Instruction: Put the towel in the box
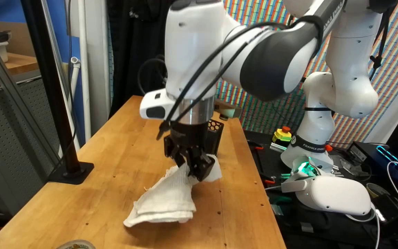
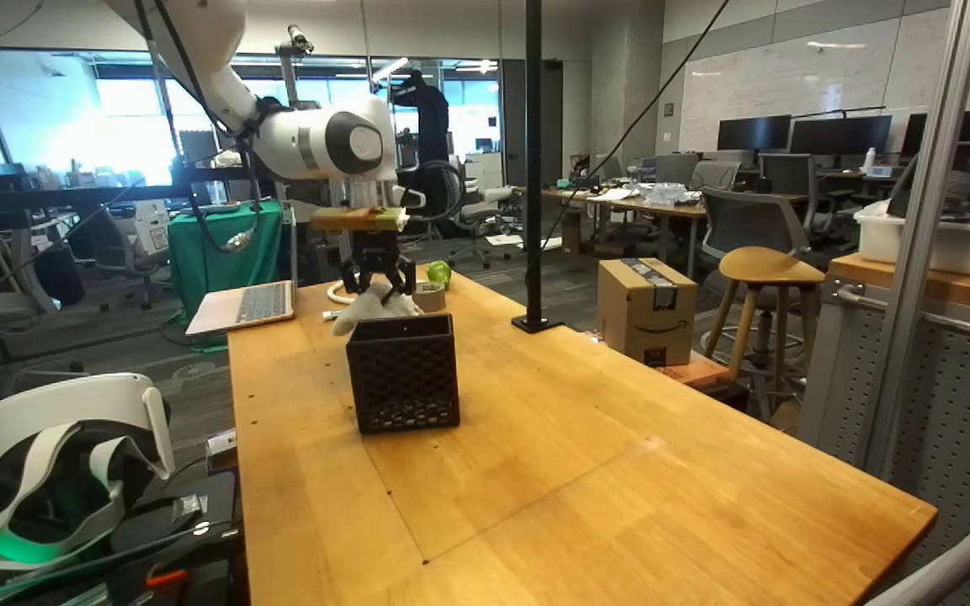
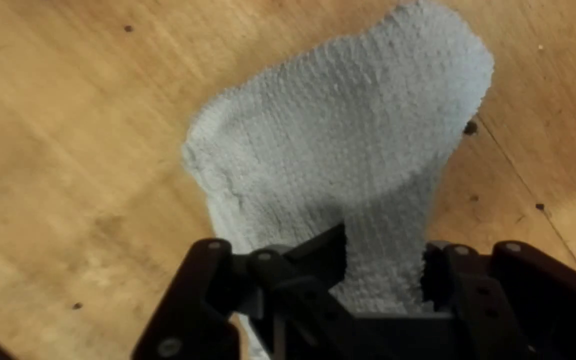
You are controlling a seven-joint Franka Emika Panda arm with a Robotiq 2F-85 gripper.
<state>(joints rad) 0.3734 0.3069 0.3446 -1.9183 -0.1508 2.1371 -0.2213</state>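
Note:
A white towel (image 1: 166, 200) lies bunched on the wooden table, one part of it rising in a fold to my gripper (image 1: 189, 167). In the wrist view, cloth of the towel (image 3: 328, 125) fills the space between the dark fingers (image 3: 325, 260), and my gripper (image 3: 384, 265) is shut on it. The black box (image 2: 405, 370) with honeycomb holes stands upright on the table, close to the towel and gripper. In an exterior view, the arm partly covers the box (image 1: 216, 133); elsewhere the box hides the lower towel (image 2: 367, 310).
A black post with a flat base (image 1: 71, 173) stands at the table edge. An open laptop (image 2: 249, 303), a tape roll (image 2: 430, 296) and a green object (image 2: 439, 273) are at one end. A white headset (image 1: 333, 195) sits beside the table.

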